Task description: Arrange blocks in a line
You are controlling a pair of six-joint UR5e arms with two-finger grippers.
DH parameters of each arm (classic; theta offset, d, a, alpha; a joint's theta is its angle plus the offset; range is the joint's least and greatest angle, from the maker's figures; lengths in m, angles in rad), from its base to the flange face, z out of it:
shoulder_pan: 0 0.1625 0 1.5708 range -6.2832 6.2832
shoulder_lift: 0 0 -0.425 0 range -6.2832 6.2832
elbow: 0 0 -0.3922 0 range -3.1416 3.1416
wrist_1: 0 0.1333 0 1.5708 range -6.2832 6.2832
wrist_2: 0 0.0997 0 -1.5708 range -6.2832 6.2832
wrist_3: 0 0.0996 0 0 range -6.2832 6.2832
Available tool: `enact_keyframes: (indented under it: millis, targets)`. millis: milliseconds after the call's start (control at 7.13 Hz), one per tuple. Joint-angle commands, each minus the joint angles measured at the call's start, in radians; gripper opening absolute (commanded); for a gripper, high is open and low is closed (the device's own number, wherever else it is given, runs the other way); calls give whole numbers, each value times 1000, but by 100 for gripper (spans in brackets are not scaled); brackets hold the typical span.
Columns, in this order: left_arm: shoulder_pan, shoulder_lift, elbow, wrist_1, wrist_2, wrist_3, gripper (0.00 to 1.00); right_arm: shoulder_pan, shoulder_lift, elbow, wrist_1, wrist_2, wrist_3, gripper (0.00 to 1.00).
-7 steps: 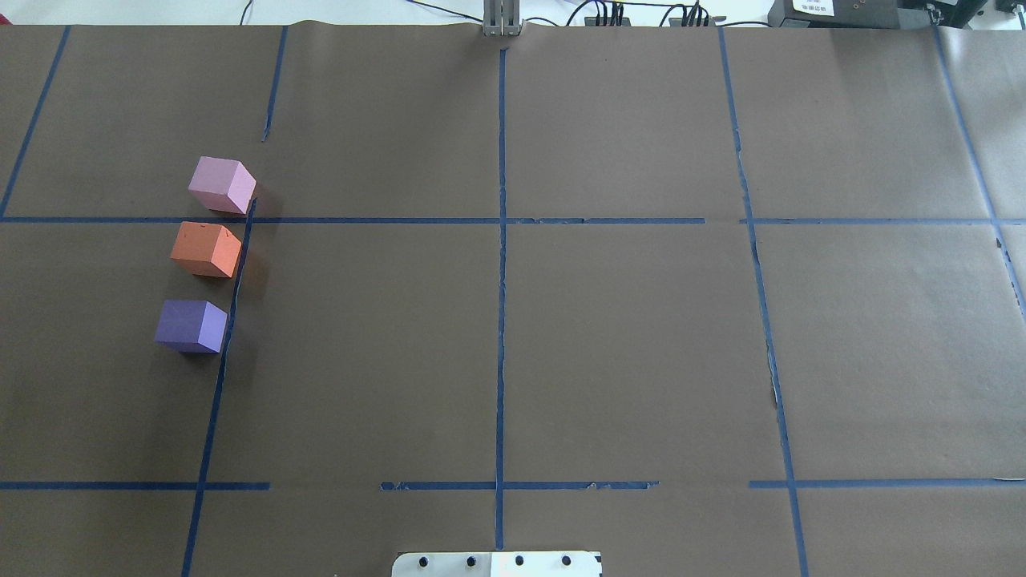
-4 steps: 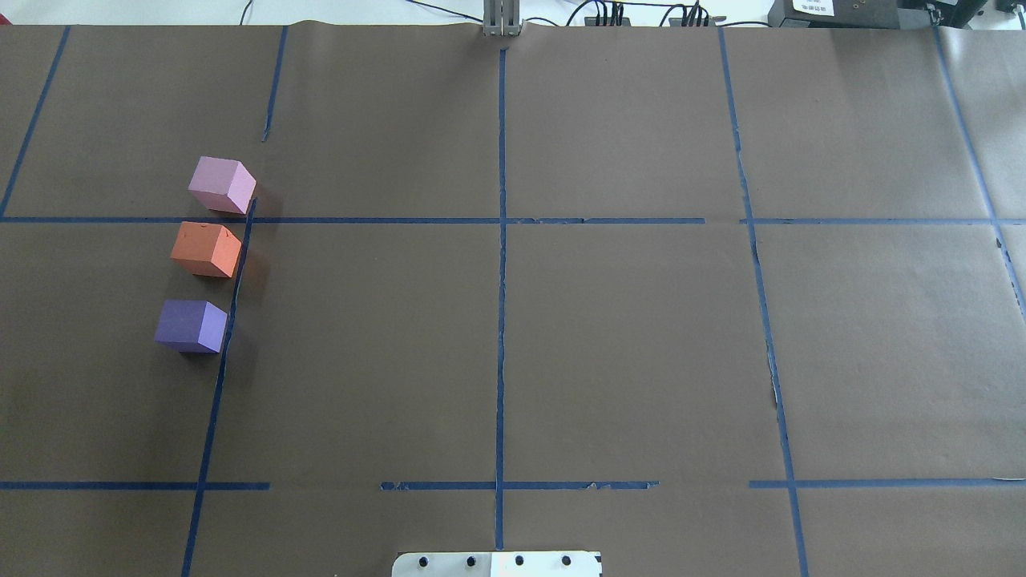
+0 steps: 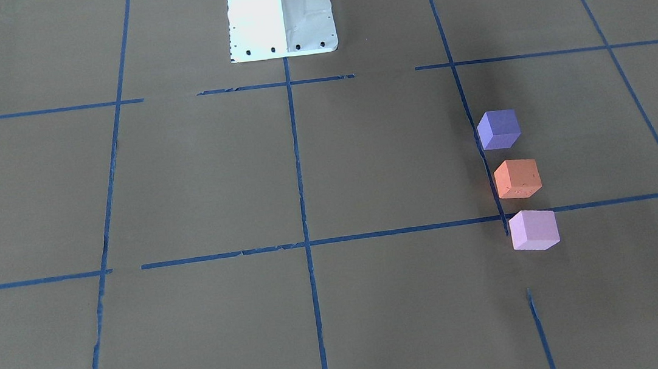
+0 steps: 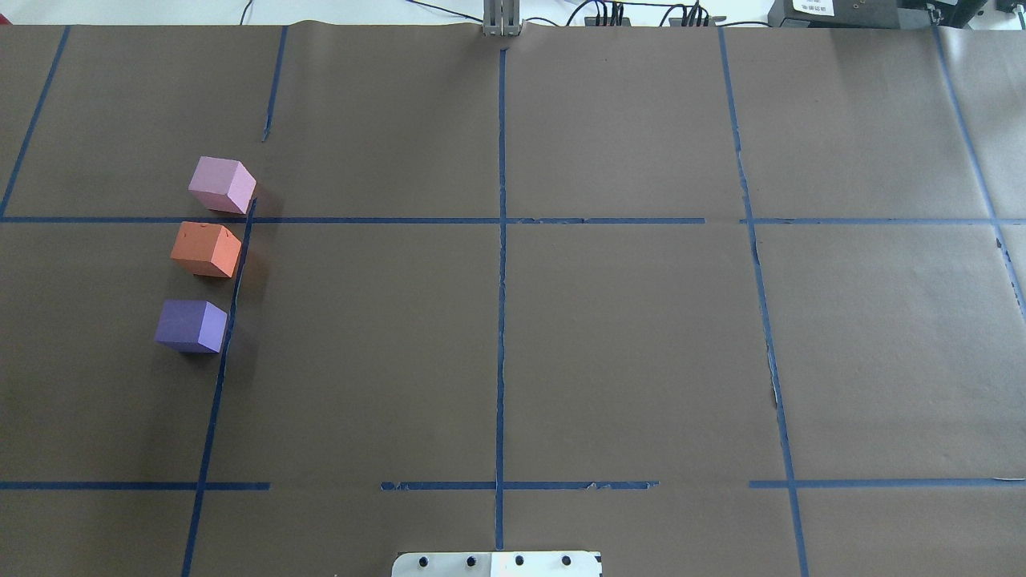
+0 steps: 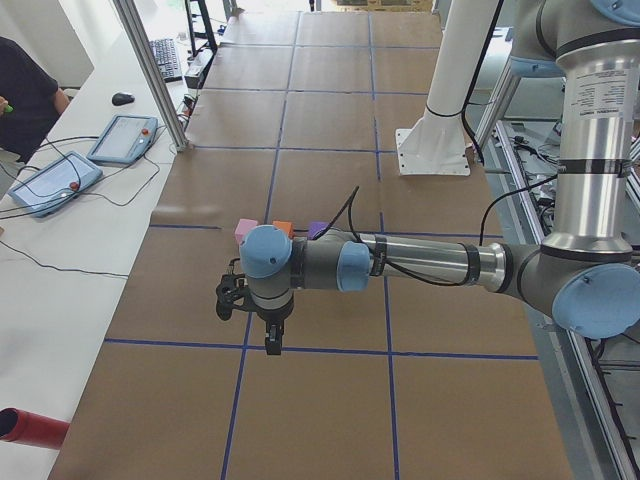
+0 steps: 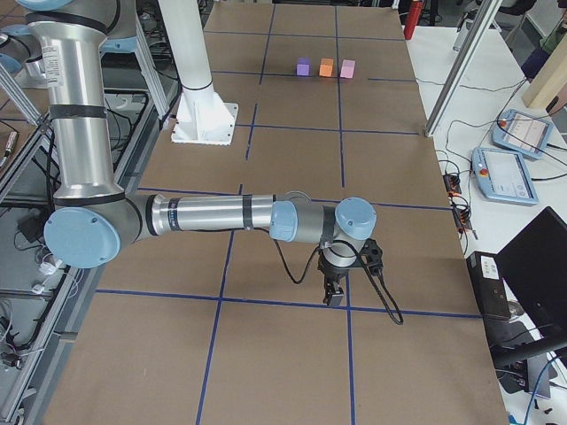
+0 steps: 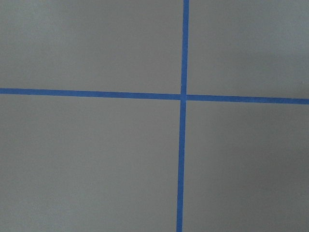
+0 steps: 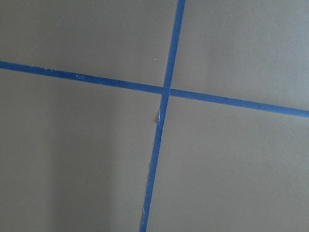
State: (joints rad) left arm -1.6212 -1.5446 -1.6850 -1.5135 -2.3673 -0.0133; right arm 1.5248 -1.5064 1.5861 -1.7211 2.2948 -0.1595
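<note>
Already the three blocks (image 3: 517,179) sit in a row on the counter's (image 4: 625,336) left side, beside a blue tape line (image 4: 218,377). The pale pink-lilac cube (image 4: 222,184) is farthest from the robot, the orange cube (image 4: 206,249) is in the middle and the dark violet cube (image 4: 191,325) is nearest. The left gripper (image 5: 272,346) hangs over the counter near them, toward its left end, and the right gripper (image 6: 334,297) is well apart at the opposite end; whether either is clenched or released cannot be told.

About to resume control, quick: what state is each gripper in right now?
Left gripper: cannot tell if open or closed; it shows only in a side view.
Right gripper: cannot tell either, for the same reason.
</note>
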Motion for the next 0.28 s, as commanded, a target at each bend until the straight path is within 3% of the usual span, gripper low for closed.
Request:
enact_keyframes:
  millis: [0,140]
  targets:
    - [0,-6,-2,-10,0,-5,100,0,0,0,0,0,0,100]
    - [0,-6,1,-10,-1,-4,100,0,0,0,0,0,0,100]
